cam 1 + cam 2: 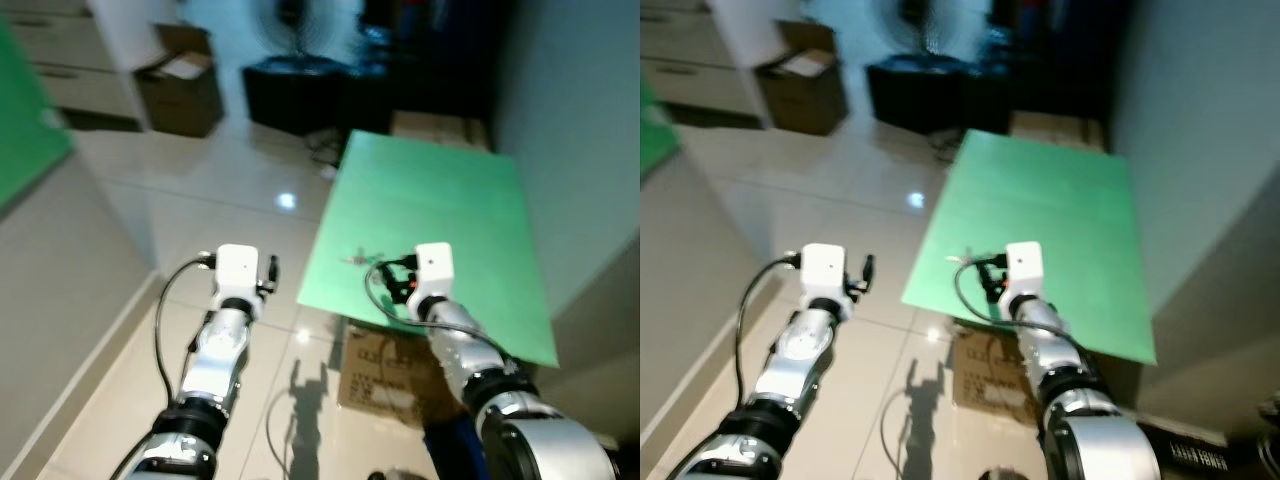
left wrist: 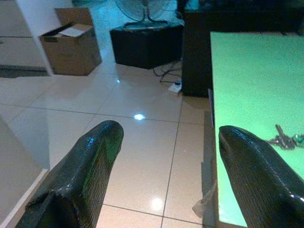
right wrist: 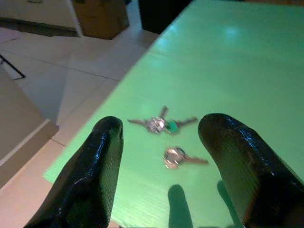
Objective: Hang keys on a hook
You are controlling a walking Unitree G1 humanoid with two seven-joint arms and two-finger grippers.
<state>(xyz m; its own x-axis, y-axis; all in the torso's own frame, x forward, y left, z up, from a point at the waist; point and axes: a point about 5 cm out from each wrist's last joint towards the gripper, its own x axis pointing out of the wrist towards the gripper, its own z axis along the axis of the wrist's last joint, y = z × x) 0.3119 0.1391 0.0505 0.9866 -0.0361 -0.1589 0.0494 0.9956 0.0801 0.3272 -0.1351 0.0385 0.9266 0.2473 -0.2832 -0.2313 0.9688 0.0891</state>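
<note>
R end effector (image 3: 164,166), fingers spread wide & empty, hovers over green counter (image 3: 247,61); keys (image 3: 164,125) lie just ahead, bunch splayed crosswise. L end effector (image 2: 166,180), open, farther off.

An open cardboard box (image 1: 180,80) stands on the tiled floor (image 1: 200,190) near a fan (image 2: 142,12).

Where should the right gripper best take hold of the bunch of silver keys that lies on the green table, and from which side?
Probably at the round ring in the middle of the bunch of silver keys, coming down from above. The keys lie flat and fan out on the green table, so the central hub looks the thickest part. The right gripper hovers open just short of them, above a separate single key.
</note>
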